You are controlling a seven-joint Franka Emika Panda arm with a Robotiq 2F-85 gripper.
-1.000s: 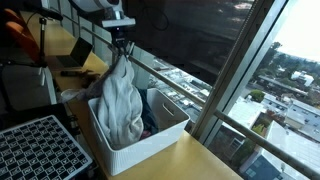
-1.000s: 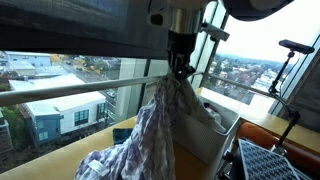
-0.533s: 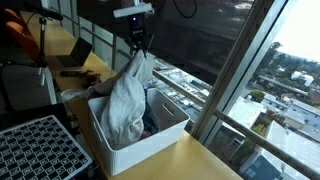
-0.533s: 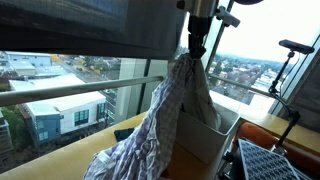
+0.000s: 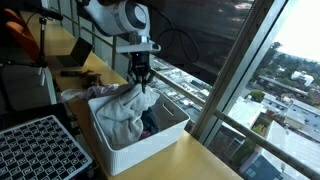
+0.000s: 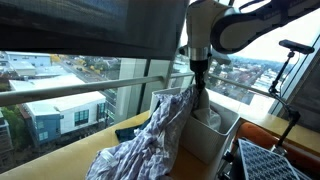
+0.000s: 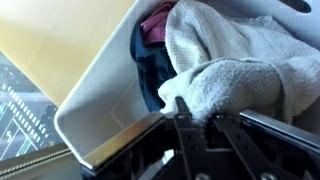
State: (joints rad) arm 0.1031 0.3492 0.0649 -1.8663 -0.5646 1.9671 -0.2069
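Gripper (image 5: 143, 86) clamped on one grey-white towel (image 5: 118, 112), which is bunched inside the single white bin (image 5: 152, 143), and on one purple-white cloth. Under the towel: one blue cloth (image 7: 148, 62), one maroon cloth (image 7: 157, 18).

Bright backlight, dim foreground (wrist view soft)

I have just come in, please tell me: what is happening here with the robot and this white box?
The robot arm's hand is closed on the top of a pale towel and a purple-white cloth, low over a white bin that stands on a wooden table by the window. Most of the towel lies bunched inside the bin, next to a blue garment and something pink.
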